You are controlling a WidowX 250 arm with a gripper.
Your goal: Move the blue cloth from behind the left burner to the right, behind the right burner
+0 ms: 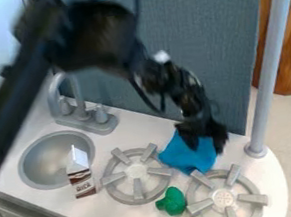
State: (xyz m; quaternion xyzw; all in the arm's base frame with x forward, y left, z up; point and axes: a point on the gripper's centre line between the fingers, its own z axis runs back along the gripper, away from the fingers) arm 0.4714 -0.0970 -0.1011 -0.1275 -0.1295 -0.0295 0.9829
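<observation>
The black gripper (205, 140) hangs down from the arm over a blue cloth (188, 158), right of the middle. It is open, its two fingers apart at the cloth's upper right part, with blue showing between them. Whether they touch the cloth is hard to tell. The cloth lies rumpled on the white counter, between the two grey burners. A green toy piece (172, 201) sits just below the cloth. A brown and white carton (81, 175) stands by the sink's right rim.
Left burner (135, 171) and right burner (223, 197) flank the cloth. The sink (33, 170) and grey faucet (81, 114) are at the left. Behind the counter rises a grey-blue panel (217, 45), and a grey pole (273, 63) stands at the right edge.
</observation>
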